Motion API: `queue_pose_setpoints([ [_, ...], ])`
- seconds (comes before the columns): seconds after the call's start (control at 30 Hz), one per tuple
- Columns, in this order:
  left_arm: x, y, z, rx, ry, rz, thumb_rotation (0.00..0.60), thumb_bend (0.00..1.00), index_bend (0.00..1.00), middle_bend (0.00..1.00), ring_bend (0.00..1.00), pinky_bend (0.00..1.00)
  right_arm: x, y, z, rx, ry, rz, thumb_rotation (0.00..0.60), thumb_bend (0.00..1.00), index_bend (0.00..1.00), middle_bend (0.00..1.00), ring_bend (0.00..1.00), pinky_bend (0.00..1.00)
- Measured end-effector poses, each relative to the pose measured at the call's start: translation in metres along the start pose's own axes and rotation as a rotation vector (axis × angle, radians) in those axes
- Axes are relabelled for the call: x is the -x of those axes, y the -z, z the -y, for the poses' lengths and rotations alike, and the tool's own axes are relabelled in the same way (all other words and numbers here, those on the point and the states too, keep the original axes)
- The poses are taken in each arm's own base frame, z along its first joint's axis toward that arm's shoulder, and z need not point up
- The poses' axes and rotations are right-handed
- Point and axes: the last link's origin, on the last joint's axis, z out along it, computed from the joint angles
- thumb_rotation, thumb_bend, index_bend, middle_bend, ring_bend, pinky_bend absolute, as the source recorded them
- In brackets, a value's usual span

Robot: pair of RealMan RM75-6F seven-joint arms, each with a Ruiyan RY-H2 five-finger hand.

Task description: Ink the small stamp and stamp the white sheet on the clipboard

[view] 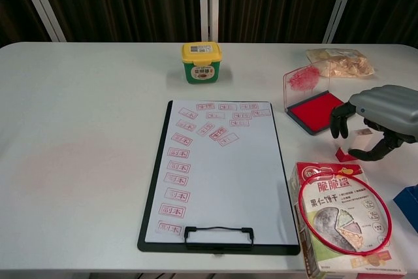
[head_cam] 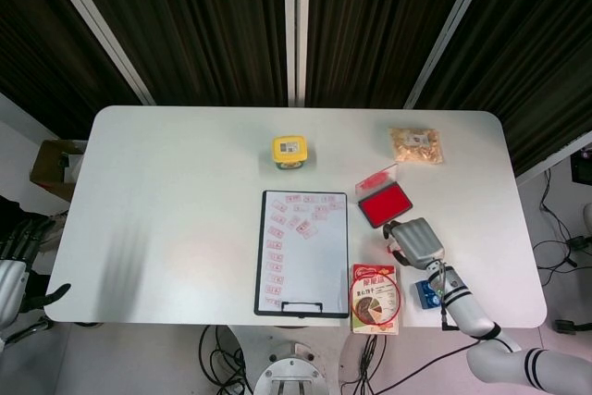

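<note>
The small stamp, red-based with a pale top, stands on the table between the ink pad and snack box, with the right hand curled around it, hidden from the head view.

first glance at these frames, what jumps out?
The clipboard at table centre, its white sheet already dotted with red stamp marks down the left and along the top. To its right, the open red ink pad, and just in front of it the right hand curled over the small stamp. A green tub with a yellow lid stands behind the clipboard.
</note>
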Motion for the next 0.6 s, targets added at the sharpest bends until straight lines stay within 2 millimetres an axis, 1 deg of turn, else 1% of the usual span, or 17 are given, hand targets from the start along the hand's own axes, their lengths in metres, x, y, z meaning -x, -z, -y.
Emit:
queue_pose_setpoints([
  [0.1,0.0,0.0,0.0,0.001,0.0,0.001,0.6,0.0,0.1,0.09,0.07,0.16,-0.001,0.002,-0.002,0.001,0.0,0.0,0.6,0.2,0.28,0.36,0.93,1.0],
  [0.17,0.0,0.0,0.0,0.002,0.0,0.0,0.6,0.0,0.1,0.09,0.07,0.16,-0.003,0.004,-0.003,0.001,0.0,0.0,0.6,0.2,0.19,0.33,0.93,1.0],
  [0.27,-0.001,0.001,-0.001,0.001,-0.001,-0.003,0.6,0.0,0.1,0.09,0.07,0.16,-0.008,0.012,-0.008,0.003,0.005,-0.007,0.6,0.18,0.1,0.31,0.93,1.0],
  [0.33,-0.001,0.001,-0.001,0.001,-0.002,-0.004,0.6,0.0,0.1,0.09,0.07,0.16,-0.014,0.021,-0.014,0.009,0.01,-0.016,0.6,0.16,0.04,0.29,0.93,1.0],
  [0.4,-0.002,0.001,-0.001,0.0,-0.001,-0.006,0.6,0.0,0.1,0.09,0.07,0.16,-0.021,0.034,-0.023,0.023,0.008,-0.023,0.6,0.15,0.01,0.27,0.93,1.0],
  [0.47,-0.002,0.0,-0.002,0.0,0.001,-0.007,0.6,0.0,0.1,0.09,0.07,0.16,-0.03,0.049,-0.033,0.046,0.002,-0.032,0.6,0.15,0.0,0.26,0.93,1.0],
  [0.5,-0.002,0.0,-0.002,0.001,0.001,-0.007,0.6,0.0,0.1,0.09,0.07,0.16,-0.036,0.061,-0.043,0.069,-0.004,-0.045,0.6,0.15,0.0,0.26,0.93,1.0],
  [0.53,-0.002,0.0,-0.003,0.002,0.002,-0.007,0.6,0.0,0.1,0.09,0.07,0.16,-0.042,0.071,-0.05,0.091,-0.012,-0.059,0.6,0.14,0.0,0.26,0.91,1.0],
  [0.6,-0.002,0.0,-0.004,0.005,0.003,-0.009,0.6,0.0,0.1,0.09,0.07,0.16,-0.054,0.094,-0.068,0.146,-0.044,-0.108,0.6,0.13,0.0,0.24,0.85,0.98],
])
